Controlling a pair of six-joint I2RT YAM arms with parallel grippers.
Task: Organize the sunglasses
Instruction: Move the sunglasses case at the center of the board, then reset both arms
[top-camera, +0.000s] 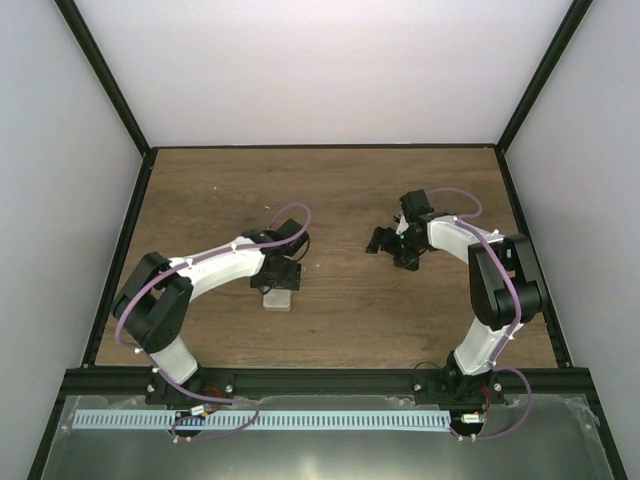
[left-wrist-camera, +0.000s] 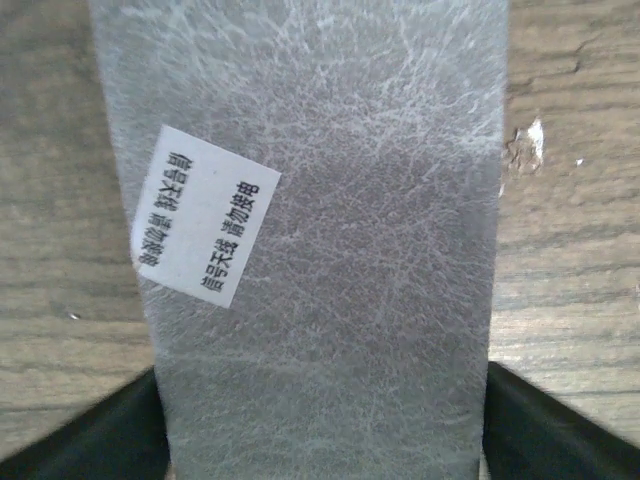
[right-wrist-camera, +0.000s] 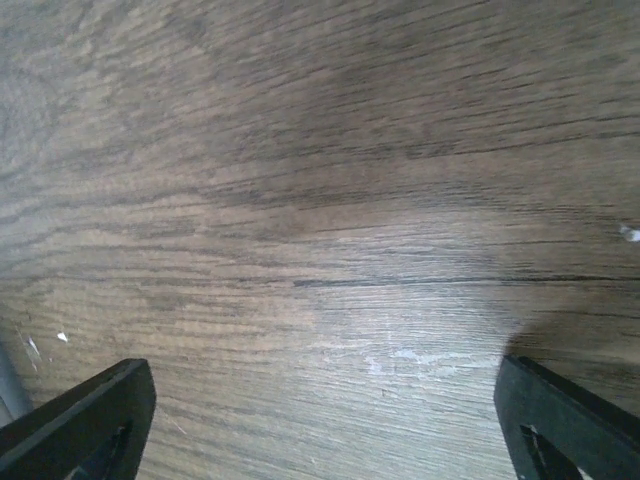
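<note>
At the left edge a black frame rail (top-camera: 118, 260) is bordering the wooden table (top-camera: 340, 190), and the left arm (top-camera: 210, 265) is bending in from 7 o'clock with little room between its elbow and that rail. The left gripper (top-camera: 281, 274) is pointing down over a grey case (left-wrist-camera: 330, 250) lying flat at about 7 o'clock from the table's middle; its jaws are standing wide and opening around the case, one black fingertip (left-wrist-camera: 100, 440) touching each long edge. A white label (left-wrist-camera: 205, 215) is sitting tilted on the case toward 9 o'clock in the left wrist view, and bare wood is showing beyond both long edges. The sunglasses are not showing in any view, so I cannot tell where they are lying. Toward 12 o'clock the far half of the table is lying open up to the back wall (top-camera: 320, 70). The right gripper (top-camera: 384, 243) is hovering at about 3 o'clock from the middle, well apart from the case, its jaws gaping wide and holding nothing, only wood grain showing between its fingertips (right-wrist-camera: 75, 420). The right arm (top-camera: 495, 290) is standing close to the right rail (top-camera: 538, 270) at 4 o'clock.
</note>
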